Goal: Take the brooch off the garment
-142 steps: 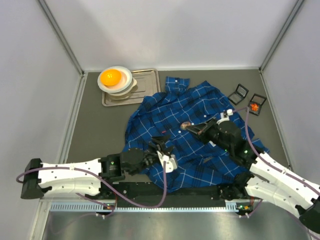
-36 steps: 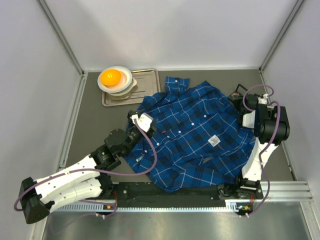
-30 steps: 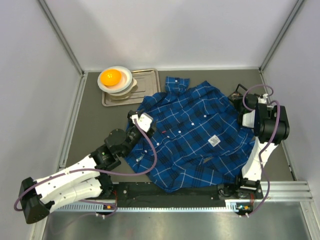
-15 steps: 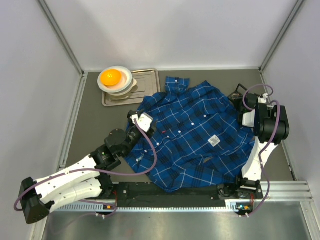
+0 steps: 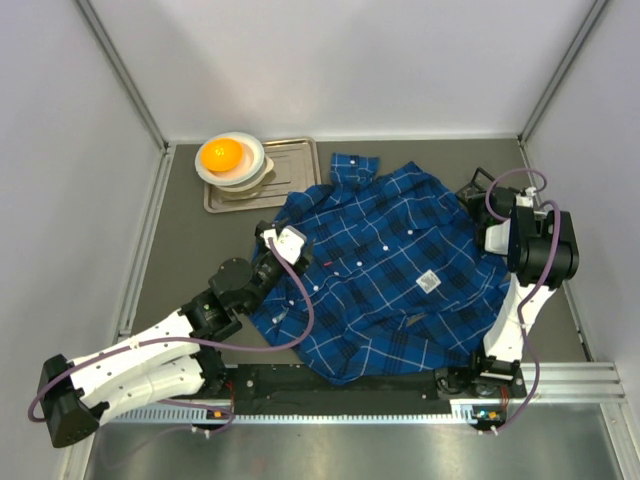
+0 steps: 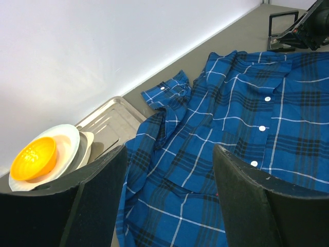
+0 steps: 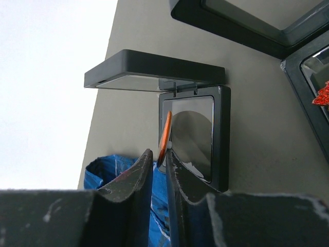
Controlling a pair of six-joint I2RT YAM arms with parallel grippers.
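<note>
The garment (image 5: 390, 260), a dark-blue plaid shirt with white buttons and a small white diamond tag (image 5: 428, 282), lies spread mid-table. In the right wrist view, the brooch (image 7: 164, 134), an orange disc seen edge-on, stands pinched at the tips of my right gripper (image 7: 158, 154). It hangs just over an open black box (image 7: 221, 139). A fold of the garment (image 7: 110, 170) shows below the fingers. My left gripper (image 5: 285, 240) hovers open over the shirt's left side. In its wrist view, my left gripper (image 6: 168, 152) has nothing but shirt (image 6: 231, 154) between its fingers.
One more black box lies by the open one; the right-hand box (image 7: 308, 77) holds a red-orange ornament (image 7: 321, 95). A metal tray (image 5: 290, 165) with stacked plates and an orange bowl (image 5: 222, 154) sits at the back left. White walls enclose the table.
Since the earliest frame, my right arm has swung from the shirt's middle to the boxes at the right, and the left arm has pulled back left. Over the last second nothing visibly moves.
</note>
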